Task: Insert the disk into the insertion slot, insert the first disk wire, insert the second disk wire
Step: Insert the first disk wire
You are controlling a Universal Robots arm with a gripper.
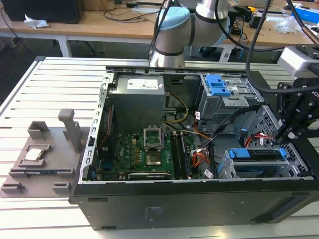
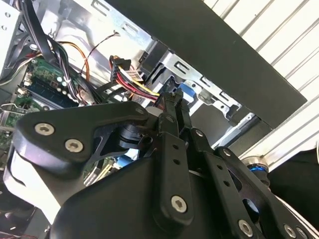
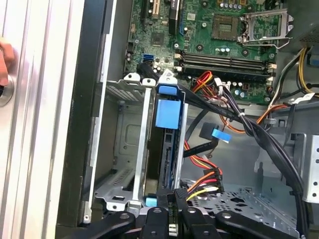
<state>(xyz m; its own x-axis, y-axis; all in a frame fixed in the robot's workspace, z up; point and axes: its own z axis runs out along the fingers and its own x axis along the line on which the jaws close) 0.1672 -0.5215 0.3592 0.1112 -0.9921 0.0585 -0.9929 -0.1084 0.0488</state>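
i am working a wire step: my gripper (image 2: 173,102) is pinching narrow on a dark plug (image 3: 181,193) just behind the disk (image 3: 167,149), which is sitting in the insertion slot (image 3: 144,149); the next move is calling for squaring plug to socket

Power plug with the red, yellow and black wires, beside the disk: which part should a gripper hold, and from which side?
Hold the dark plug body itself, not the wires. They leave it sideways, away from the disk, so coming in through the open side of the case probably keeps clear of them.
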